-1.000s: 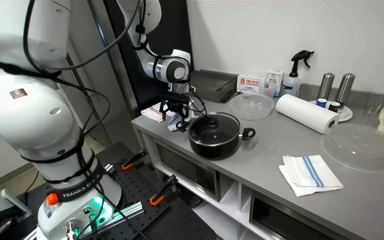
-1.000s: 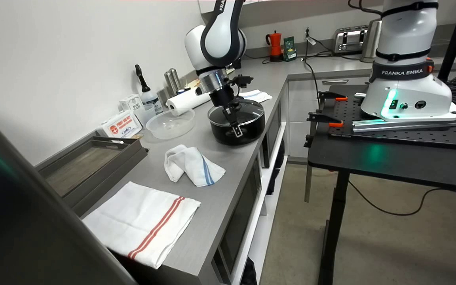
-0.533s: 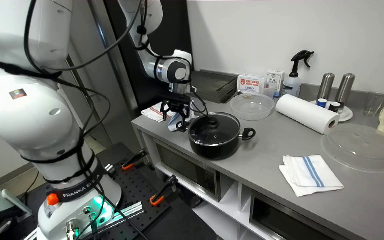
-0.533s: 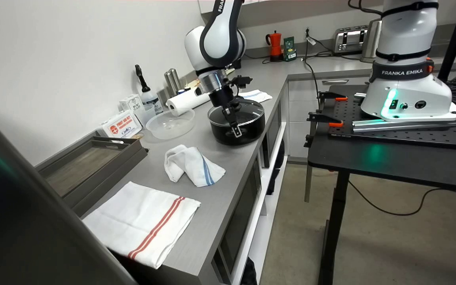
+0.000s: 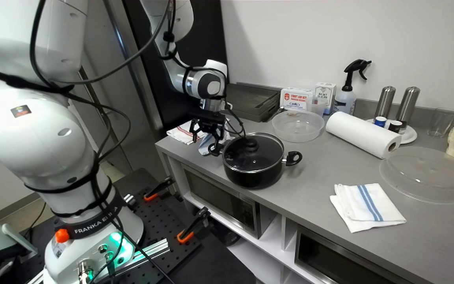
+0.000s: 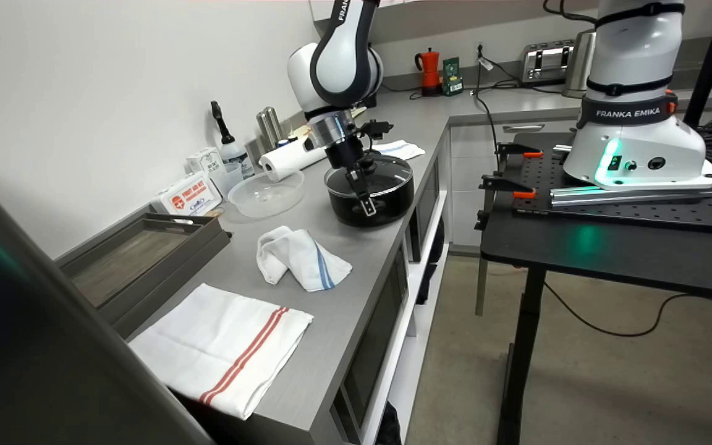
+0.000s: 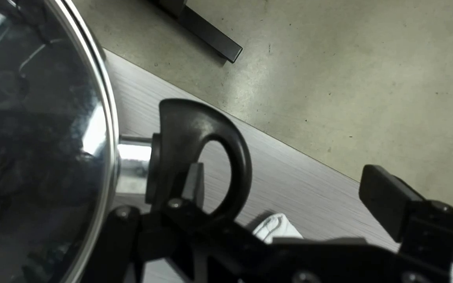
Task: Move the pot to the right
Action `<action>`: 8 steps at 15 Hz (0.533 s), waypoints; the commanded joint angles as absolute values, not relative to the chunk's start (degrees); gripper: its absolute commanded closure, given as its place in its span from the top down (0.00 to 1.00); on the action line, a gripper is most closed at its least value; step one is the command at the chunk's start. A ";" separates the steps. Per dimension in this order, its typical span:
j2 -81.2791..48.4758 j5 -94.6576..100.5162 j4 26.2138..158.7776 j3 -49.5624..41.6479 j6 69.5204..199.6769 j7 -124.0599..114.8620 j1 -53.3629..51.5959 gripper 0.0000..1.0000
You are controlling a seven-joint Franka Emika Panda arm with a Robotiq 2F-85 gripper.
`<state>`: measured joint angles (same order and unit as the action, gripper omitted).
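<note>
White arm, black straps, dark cables, black hand.

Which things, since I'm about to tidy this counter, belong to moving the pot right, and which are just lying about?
In the job:
pot
tool, open at the pot's handle

Seemingly just lying about:
paper roll
clear container
first aid kit
spray bottle
towels
tray

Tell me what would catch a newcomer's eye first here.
Probably the white robot arm, looming at the left of an exterior view, a green light glowing low on it. Then the lidded black pot, near the front edge of the grey counter. In the wrist view, the jaws stand open, one overlapping a pot handle.
</note>
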<state>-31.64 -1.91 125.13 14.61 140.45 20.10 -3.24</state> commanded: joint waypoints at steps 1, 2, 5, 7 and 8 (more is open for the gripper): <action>-33.01 -2.95 123.90 15.12 140.07 21.57 -2.75 1.00; -33.12 -2.96 123.87 15.09 140.05 21.55 -2.74 1.00; -33.62 -2.96 123.79 15.06 139.93 21.46 -2.77 1.00; -34.03 -2.79 123.86 14.96 140.05 21.32 -2.84 1.00; -34.31 -2.69 123.86 14.87 140.08 21.23 -2.87 1.00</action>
